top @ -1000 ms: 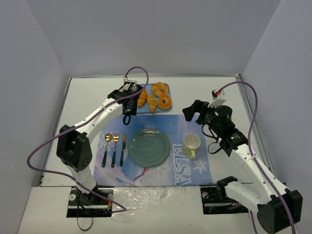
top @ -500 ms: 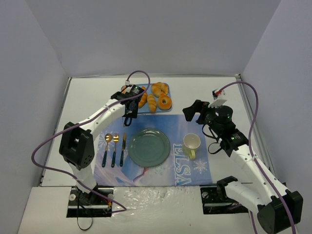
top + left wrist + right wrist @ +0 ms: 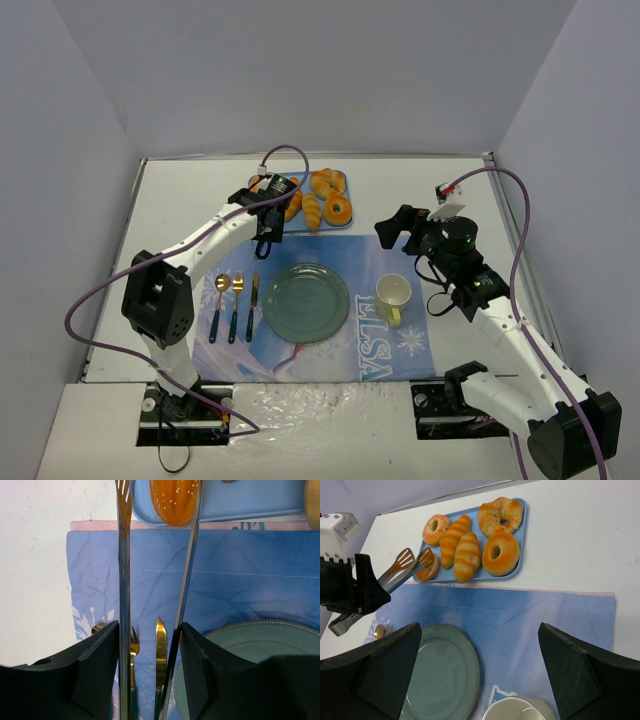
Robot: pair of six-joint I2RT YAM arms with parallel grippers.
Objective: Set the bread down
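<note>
- what has shifted?
- the left gripper (image 3: 150, 630) has shifted a little. the right arm and everything on the table sit as before.
- count it for me, nearest first.
- one placemat (image 3: 350, 255). on it, side by side at the left, one spoon (image 3: 222, 283), one fork (image 3: 237, 283) and one knife (image 3: 251, 305); one plate (image 3: 305, 300) in the middle; one cup (image 3: 393, 292) to its right. beyond the mat's far edge, the one tray, carrying six breads (image 3: 322, 205): a small seeded bun (image 3: 175, 500) at the near left corner, two striped rolls (image 3: 467, 557), a sugared ring (image 3: 427, 534), a glazed ring (image 3: 507, 560) and a twisted one (image 3: 487, 520) at the back.
- and the arms?
- the left arm stretches forward over the mat's left side, its jaws clamped on a pair of tongs (image 3: 122, 580). the blades stand narrowly apart with the seeded bun between their tips, on the tray; whether they touch it i can't tell. the right arm is bent, the right gripper (image 3: 393, 226) raised near the mat's far right corner, fingers spread wide, holding nothing.
</note>
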